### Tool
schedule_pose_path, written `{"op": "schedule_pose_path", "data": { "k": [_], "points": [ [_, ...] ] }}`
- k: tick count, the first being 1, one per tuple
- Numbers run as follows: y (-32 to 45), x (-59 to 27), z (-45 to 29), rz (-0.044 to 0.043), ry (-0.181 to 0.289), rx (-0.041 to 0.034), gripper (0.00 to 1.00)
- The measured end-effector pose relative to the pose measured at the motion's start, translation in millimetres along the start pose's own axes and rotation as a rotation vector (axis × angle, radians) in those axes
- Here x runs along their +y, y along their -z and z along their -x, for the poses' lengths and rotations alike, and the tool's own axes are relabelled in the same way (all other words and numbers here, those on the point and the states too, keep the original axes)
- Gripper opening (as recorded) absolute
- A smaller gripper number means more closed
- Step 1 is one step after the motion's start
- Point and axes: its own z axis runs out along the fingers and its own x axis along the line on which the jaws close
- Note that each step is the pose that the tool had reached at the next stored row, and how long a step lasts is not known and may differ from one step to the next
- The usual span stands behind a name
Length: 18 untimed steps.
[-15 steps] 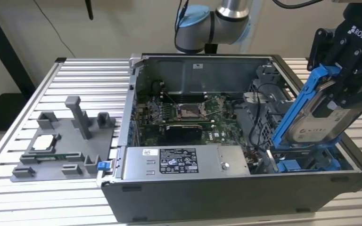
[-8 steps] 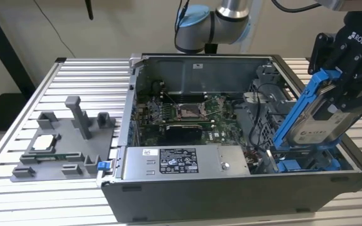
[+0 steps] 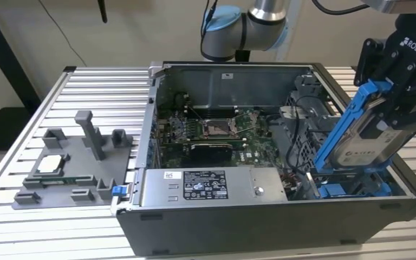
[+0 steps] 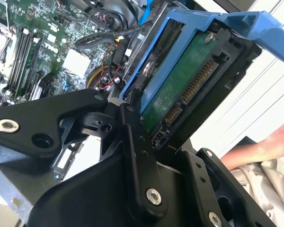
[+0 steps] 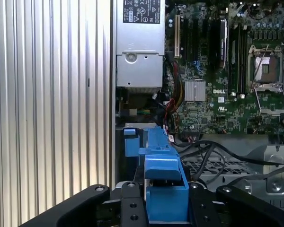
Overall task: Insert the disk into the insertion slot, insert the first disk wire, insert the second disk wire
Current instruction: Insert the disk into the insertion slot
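**Disk** (image 3: 365, 132), in its blue frame, shown steeply tilted over the exterior view's right end of the open case (image 3: 266, 216), above a second blue carrier (image 3: 338, 190) and not yet seated in a slot. It is pinched near its upper end by the gripper (image 3: 394, 111). The disk is judged stiff, dense and shock-sensitive. The bare circuit board (image 4: 184, 90) and connector (image 4: 199, 78) are best avoided, and hold is best taken on the metal body, since the plastic frame may flex.
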Motion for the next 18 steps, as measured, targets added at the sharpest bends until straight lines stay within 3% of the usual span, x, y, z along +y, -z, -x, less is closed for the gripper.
{"op": "schedule_pose_path", "data": {
  "k": [18],
  "points": [
    [-5.7, -0.2, -0.7, 0.0, 0.0, 0.0004, 0.0]
  ]
}}
